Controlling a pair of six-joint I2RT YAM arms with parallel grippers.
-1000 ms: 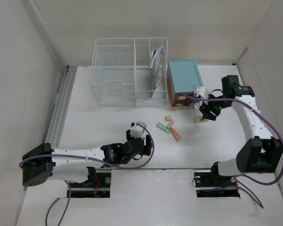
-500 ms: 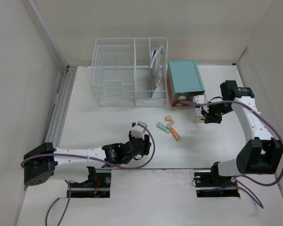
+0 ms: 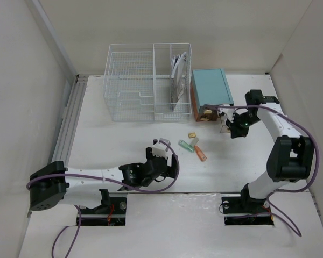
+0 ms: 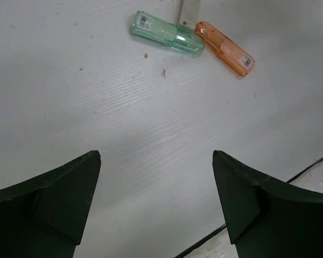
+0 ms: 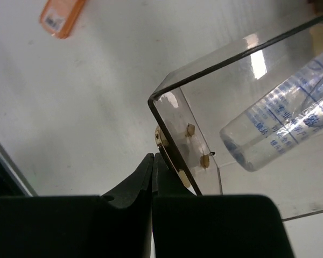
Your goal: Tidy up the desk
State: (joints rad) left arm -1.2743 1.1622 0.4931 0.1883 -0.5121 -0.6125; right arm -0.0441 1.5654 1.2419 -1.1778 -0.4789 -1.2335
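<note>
Drawer step: right pincer (image 5: 152, 161) is shut and empty beside the drawer (image 5: 204, 115) knob (image 5: 162, 141); left pincer (image 4: 156, 157) hangs open near the green stick (image 4: 167, 34). Next, likely, a straight slide.

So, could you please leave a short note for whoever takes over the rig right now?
Left claw: open, empty, low over the desk near the green case and orange case.
Right claw: shut and empty beside the brass knob of the clear drawer, out in front of the teal box, a clear tube inside.
Done: tube is in the drawer.
To do: likely close the drawer and stow the loose cases.
</note>
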